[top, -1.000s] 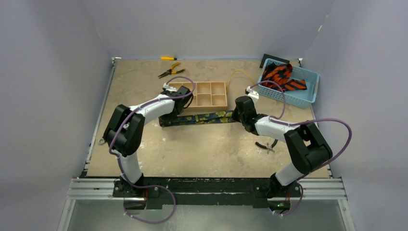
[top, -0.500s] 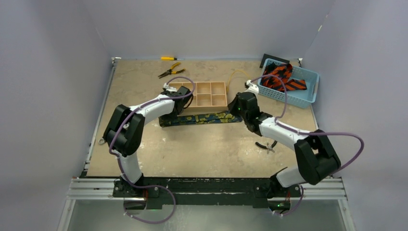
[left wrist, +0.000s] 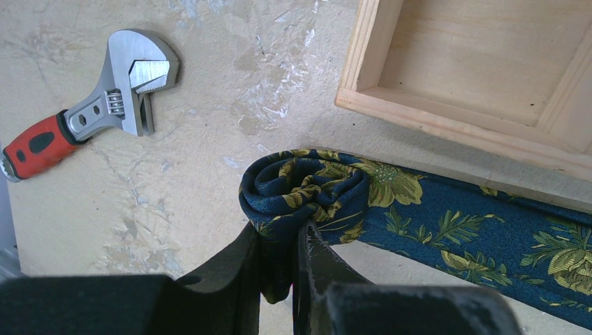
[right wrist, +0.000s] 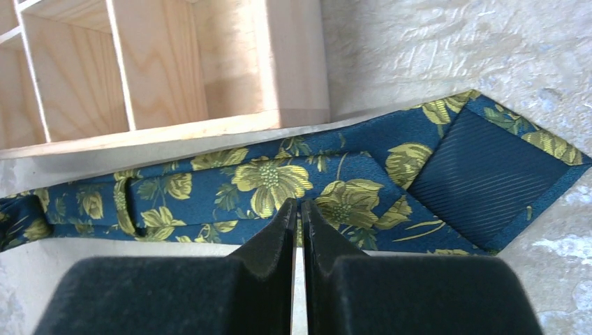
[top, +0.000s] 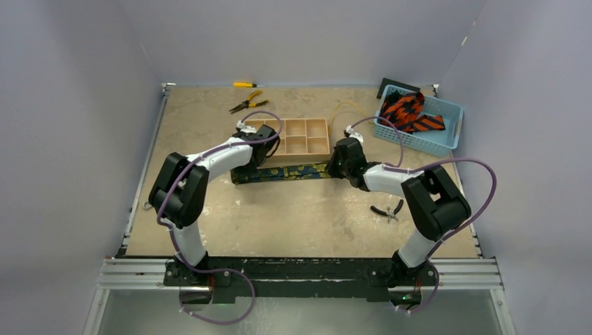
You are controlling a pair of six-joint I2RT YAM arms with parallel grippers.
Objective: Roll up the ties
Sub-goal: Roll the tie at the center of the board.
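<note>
A navy tie with a gold floral print lies stretched along the front of the wooden box. Its left end is wound into a small roll. My left gripper is shut on that roll, at the tie's left end. My right gripper is shut, its tips down on the tie's wide end near the box's right corner. Whether fabric is pinched between those tips does not show. Orange-red ties with black stripes lie heaped in the blue basket.
A red-handled wrench lies left of the roll. Yellow-handled pliers and a screwdriver lie at the back. A yellow cord lies right of the box. Black pliers lie under the right arm.
The right gripper has moved a little left along the tie toward the box's right corner. The tie's wide end has stayed in place. The left arm stayed still.
</note>
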